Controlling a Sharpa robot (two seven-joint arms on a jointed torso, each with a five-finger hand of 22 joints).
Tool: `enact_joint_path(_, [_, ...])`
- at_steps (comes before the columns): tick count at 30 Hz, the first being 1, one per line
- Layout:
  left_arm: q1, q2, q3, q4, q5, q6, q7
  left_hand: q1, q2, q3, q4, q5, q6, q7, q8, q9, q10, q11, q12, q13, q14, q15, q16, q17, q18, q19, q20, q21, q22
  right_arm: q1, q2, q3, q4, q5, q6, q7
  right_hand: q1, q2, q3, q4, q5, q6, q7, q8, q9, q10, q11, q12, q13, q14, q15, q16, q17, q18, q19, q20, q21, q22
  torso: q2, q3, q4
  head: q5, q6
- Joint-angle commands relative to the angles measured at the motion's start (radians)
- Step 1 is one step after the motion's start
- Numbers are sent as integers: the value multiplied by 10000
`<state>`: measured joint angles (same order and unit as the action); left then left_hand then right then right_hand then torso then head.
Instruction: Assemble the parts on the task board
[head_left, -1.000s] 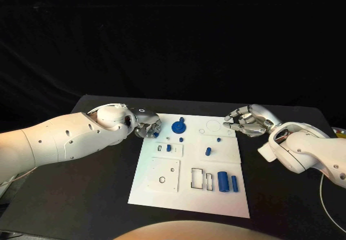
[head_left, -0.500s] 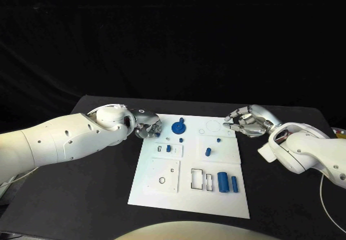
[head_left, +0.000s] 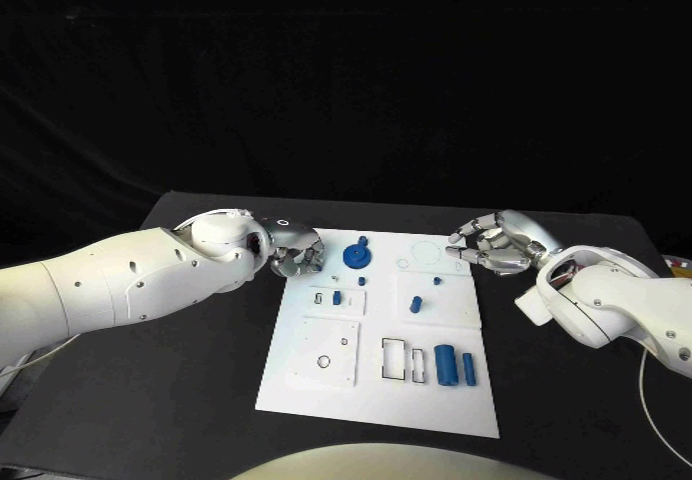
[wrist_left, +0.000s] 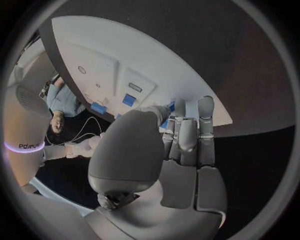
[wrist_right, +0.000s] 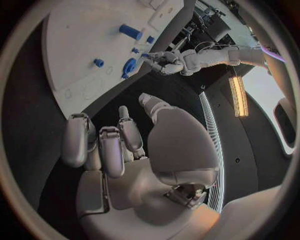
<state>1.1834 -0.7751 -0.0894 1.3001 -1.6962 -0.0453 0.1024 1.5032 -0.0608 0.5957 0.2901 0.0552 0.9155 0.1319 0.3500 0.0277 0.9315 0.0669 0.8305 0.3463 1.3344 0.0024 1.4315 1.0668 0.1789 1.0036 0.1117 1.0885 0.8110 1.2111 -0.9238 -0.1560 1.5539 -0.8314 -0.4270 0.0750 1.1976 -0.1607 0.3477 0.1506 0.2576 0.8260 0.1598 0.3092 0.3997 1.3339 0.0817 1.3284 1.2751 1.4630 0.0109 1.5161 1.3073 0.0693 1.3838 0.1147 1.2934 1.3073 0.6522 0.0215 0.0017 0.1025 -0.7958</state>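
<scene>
The left silver many-fingered hand (head_left: 296, 251) hovers at the far left corner of the white rectangular task board (head_left: 325, 395), its fingers (wrist_left: 187, 131) curled inward around a small blue piece. The right silver hand (head_left: 490, 243) hangs at the far right corner, fingers likewise curled, holding nothing.

The small blue parts lie on the board between the hands. A round blue disc with a tab (head_left: 355, 254) sits just beside the left hand. Nearer the middle are a short blue peg in a small recess (head_left: 338, 296) and a blue oblong piece (head_left: 415, 302). Two blue cylinders (head_left: 454, 363) lie side by side at the near right.

Judged risk: a hand reaching with curled fingers could nudge the disc off its spot or shift the board on the smooth black table (head_left: 173, 400). The tiny parts sit close together, so grasping one may knock its neighbour. Nothing visibly blocks either hand's path.
</scene>
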Motion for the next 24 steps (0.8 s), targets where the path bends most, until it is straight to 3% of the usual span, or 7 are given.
enact_joint_path(1, [-67,17,-54,-7,18,159,84,-12,-198,263,-5,-1,100,150,-60,677,85,70,-270,-137,-14,100,-80,-85,-97,-67,33,-69,-27,-9,8,1,2,-171,121,80,-80,17,-6,72,55,-58,20,44,-17,5,-40,11,-23,690,-68,-43,934,83,-28,-50,-64,208,-3,0,4,-2,10])
enact_joint_path(24, [-67,50,-67,55,-47,-544,-136,151,-628,1075,-65,3,374,152,-70,809,593,59,-764,-358,157,78,-92,0,-176,350,15,278,434,-14,-4,1,17,-280,90,113,-71,14,-7,71,56,-62,20,47,-18,4,-40,11,-21,688,-68,-47,926,88,-42,-50,-86,191,2,4,3,-17,36])
